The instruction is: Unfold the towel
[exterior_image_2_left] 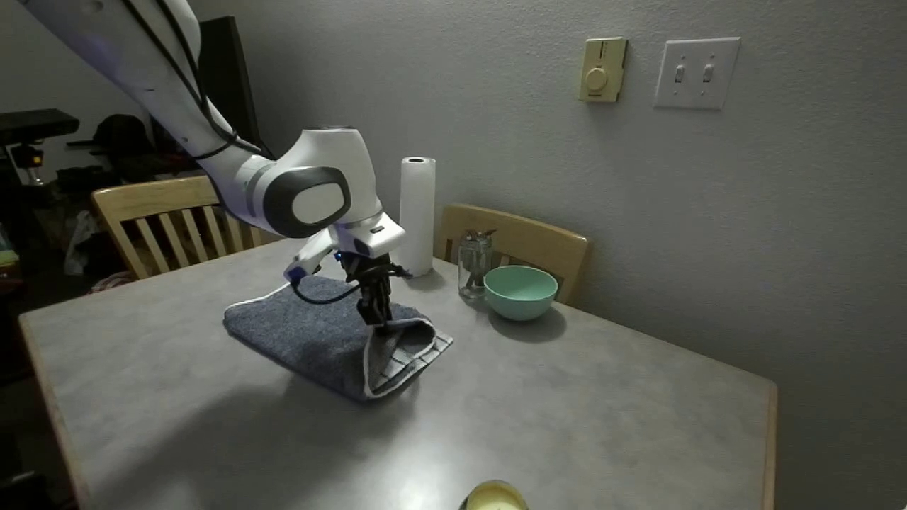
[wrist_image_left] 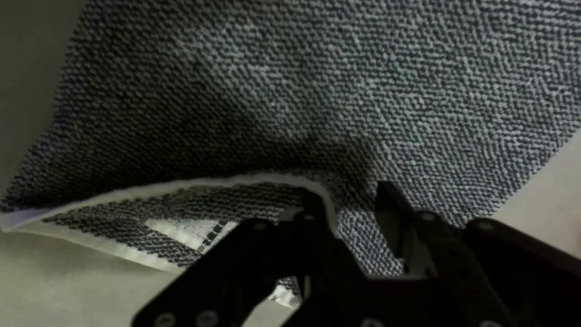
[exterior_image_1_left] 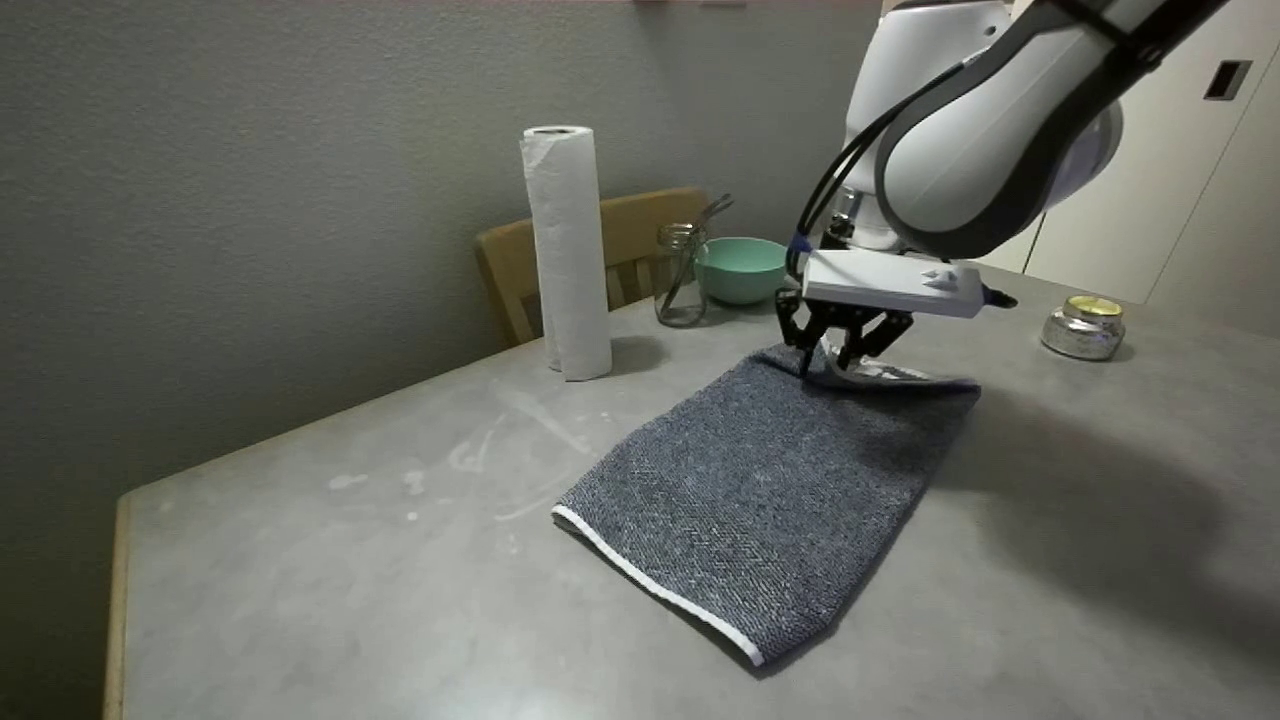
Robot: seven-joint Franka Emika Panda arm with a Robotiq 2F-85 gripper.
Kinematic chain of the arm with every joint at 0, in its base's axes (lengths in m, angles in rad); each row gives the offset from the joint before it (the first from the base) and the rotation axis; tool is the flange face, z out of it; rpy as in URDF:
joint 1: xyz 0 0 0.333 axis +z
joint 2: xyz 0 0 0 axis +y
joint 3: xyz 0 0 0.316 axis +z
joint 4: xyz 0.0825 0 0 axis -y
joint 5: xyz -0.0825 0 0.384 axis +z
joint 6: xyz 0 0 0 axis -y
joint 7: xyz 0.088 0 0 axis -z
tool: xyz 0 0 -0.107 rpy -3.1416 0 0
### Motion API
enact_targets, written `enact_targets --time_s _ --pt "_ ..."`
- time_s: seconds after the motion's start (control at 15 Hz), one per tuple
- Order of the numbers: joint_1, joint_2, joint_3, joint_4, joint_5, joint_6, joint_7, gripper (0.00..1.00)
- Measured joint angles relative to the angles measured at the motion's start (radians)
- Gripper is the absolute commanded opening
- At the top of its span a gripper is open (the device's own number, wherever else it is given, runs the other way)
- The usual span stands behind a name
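One towel (exterior_image_1_left: pixel 740 470): on the table (exterior_image_1_left: pixel 330 600), one end under the claw (wrist_image_left: pixel 341 202), long axis running away from it.
Claw: fingers (wrist_image_left: pixel 390 213) apart, white edge (wrist_image_left: pixel 329 204) between them.
Edge: likely pinched next, then lifted off the layer below (wrist_image_left: pixel 113 225).

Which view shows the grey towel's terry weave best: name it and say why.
The wrist view: the grey terry towel fills most of it, so close that rows of loops stand out, though the frame cuts it off. Both exterior views show more of its outline, but the weave only as fine grain.
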State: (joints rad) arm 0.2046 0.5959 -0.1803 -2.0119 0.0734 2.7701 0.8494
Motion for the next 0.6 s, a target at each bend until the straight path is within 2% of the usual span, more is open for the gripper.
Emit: enact_targets --time_s 0.07,0.13,0.6 --pt "0.0 0.0 -0.001 0.001 0.0 0.0 0.0 0.01" --pt "0.0 0.0 -0.002 0.002 0.0 0.0 0.0 0.0" --pt "0.0 -0.002 -0.037 0.004 -0.002 0.0 0.0 0.0"
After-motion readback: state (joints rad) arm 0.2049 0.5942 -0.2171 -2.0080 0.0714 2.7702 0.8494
